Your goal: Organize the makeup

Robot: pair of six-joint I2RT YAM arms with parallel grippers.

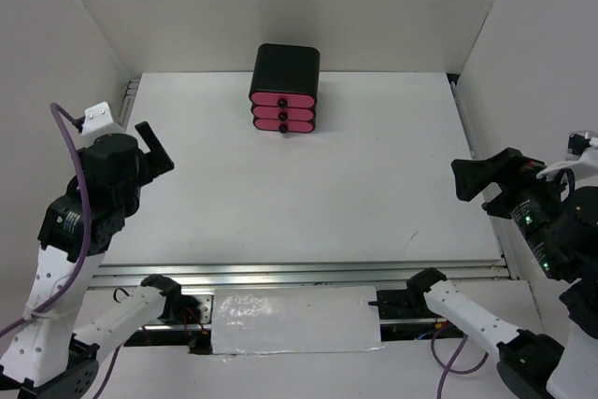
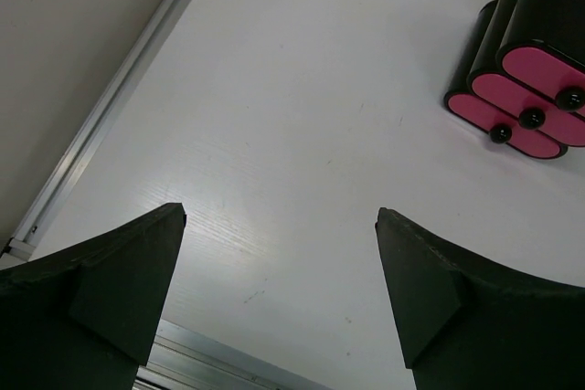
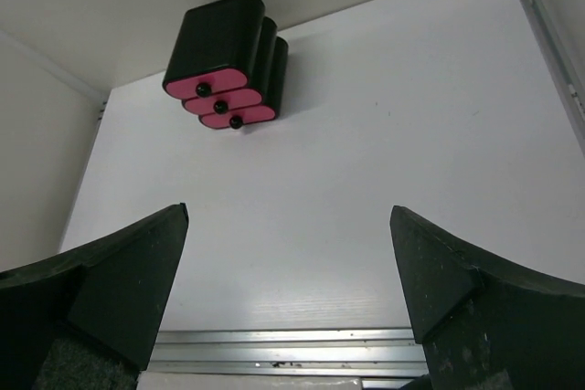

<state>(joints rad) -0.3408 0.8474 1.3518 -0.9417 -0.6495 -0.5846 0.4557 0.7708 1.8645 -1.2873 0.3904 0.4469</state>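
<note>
Lower than the right hand, the left hand (image 2: pixel 279 216) hangs spread wide and empty, well to the left of the drawer box (image 1: pixel 284 89) and nearer the arms than it is. No makeup shows in any view, so its look cannot be described. Whether it lies inside the box cannot be told either. All three pink drawers (image 1: pixel 282 113) sit pushed shut, with their knobs facing the arms across the white surface (image 1: pixel 280 203). Judged from that, the sorting is either done or not begun. If a drawer must be opened, the sound way is to meet one knob squarely from the front and pull straight, so the light box does not slide. Well right of the box, the right hand (image 3: pixel 288 212) is likewise released, holding nothing.
</note>
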